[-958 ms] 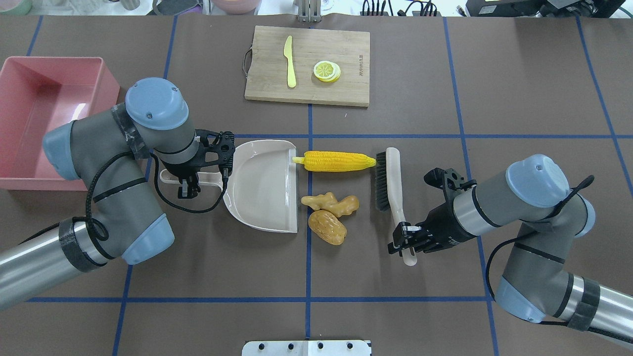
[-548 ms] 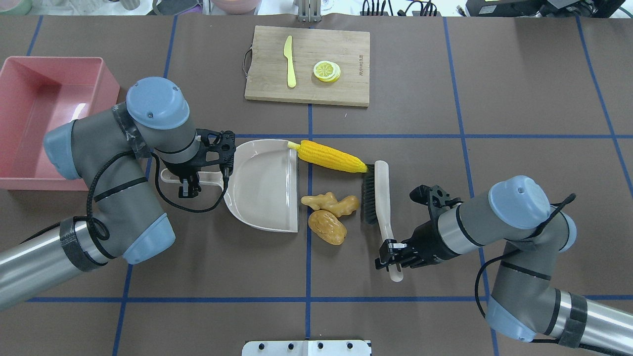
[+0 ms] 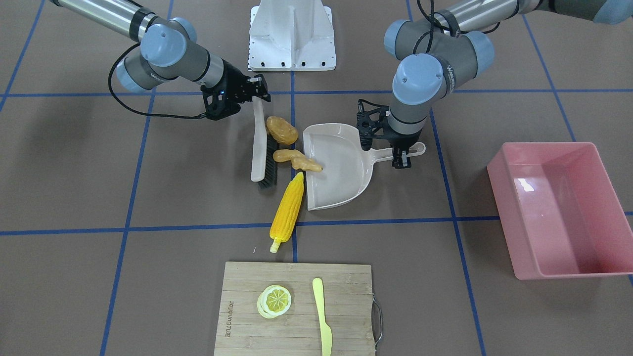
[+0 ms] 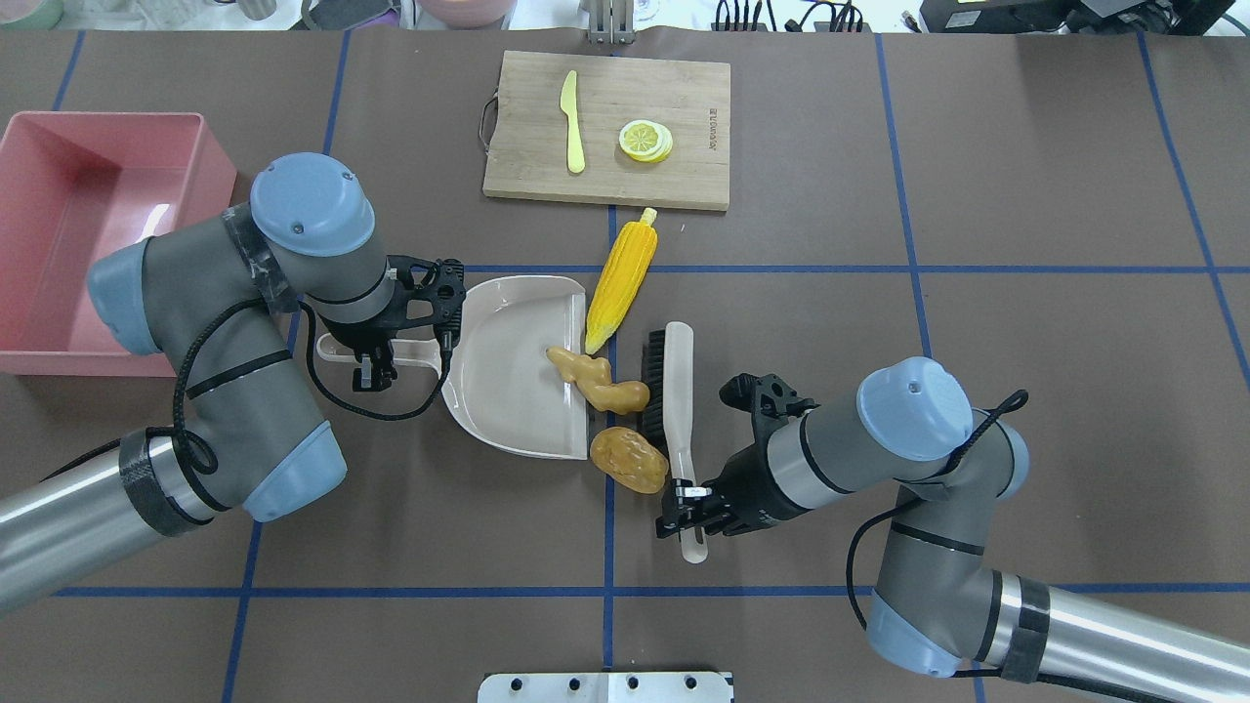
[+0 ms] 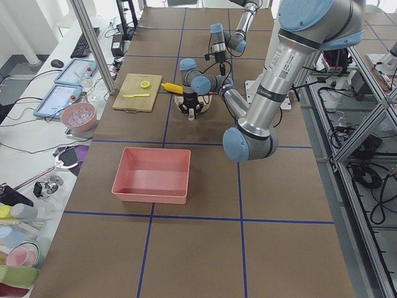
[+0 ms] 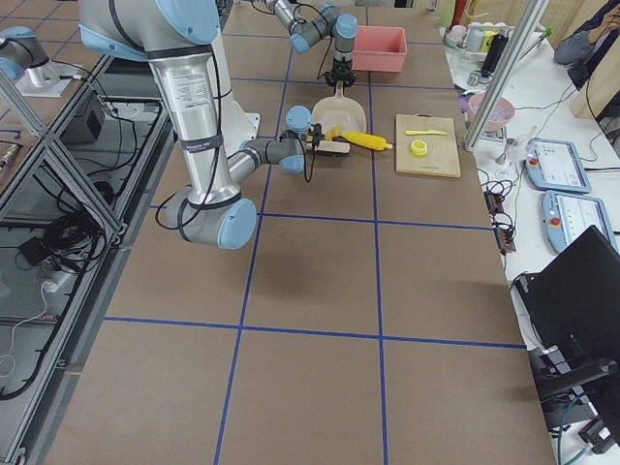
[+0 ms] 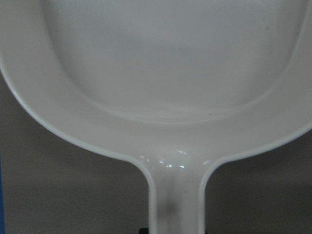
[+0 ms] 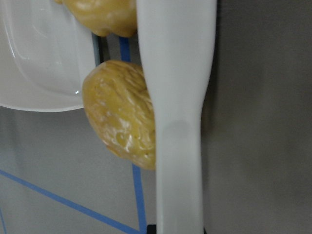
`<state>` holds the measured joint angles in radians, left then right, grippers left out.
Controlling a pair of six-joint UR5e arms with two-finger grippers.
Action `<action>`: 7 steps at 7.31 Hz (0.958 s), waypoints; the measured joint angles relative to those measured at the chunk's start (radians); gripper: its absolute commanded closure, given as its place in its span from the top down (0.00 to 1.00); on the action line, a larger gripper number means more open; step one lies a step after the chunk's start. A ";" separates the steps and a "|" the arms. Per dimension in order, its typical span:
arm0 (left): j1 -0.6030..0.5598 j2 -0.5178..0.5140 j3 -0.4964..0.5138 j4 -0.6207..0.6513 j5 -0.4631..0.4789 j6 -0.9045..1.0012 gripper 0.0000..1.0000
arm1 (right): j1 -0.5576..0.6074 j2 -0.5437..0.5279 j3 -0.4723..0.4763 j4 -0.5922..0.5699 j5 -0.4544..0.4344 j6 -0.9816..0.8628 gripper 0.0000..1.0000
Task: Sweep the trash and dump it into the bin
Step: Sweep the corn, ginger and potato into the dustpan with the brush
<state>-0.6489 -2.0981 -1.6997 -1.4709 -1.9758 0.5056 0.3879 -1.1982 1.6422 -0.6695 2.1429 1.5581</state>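
My left gripper (image 4: 376,359) is shut on the handle of the beige dustpan (image 4: 513,391), which lies flat on the table. The right gripper (image 4: 688,506) is shut on the white brush (image 4: 679,391), whose black bristles press against the trash. The ginger root (image 4: 598,379) lies half across the dustpan's open lip. Just outside the pan's near corner, the brown potato (image 4: 630,459) rests against the brush handle (image 8: 178,97). The corn cob (image 4: 621,281) lies outside the pan, slanting toward the board. The pink bin (image 4: 107,119) stands at the far left, behind my left arm.
A wooden cutting board (image 4: 684,88) at the back centre carries a pale yellow knife (image 4: 571,122) and lemon slices (image 4: 645,140). The corn's stem end nearly touches the board's edge. The robot's base plate (image 4: 605,686) is at the front centre.
The right arm has swept the brush left. The ginger slid onto the dustpan lip, the potato moved to the pan's corner, and the corn swung round toward the board. The left arm stayed still.
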 measured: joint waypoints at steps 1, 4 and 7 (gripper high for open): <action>0.000 0.000 0.000 0.000 0.000 0.000 0.00 | -0.017 0.028 -0.011 -0.005 -0.020 0.000 0.00; 0.000 0.001 0.001 0.001 0.000 0.001 0.00 | -0.055 0.117 -0.028 -0.073 -0.079 0.002 0.00; -0.001 0.001 -0.002 0.001 0.000 0.002 0.00 | -0.012 0.140 0.013 -0.160 -0.037 -0.005 0.00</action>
<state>-0.6502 -2.0970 -1.7018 -1.4701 -1.9758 0.5075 0.3763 -1.0582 1.6554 -0.8291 2.1063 1.5530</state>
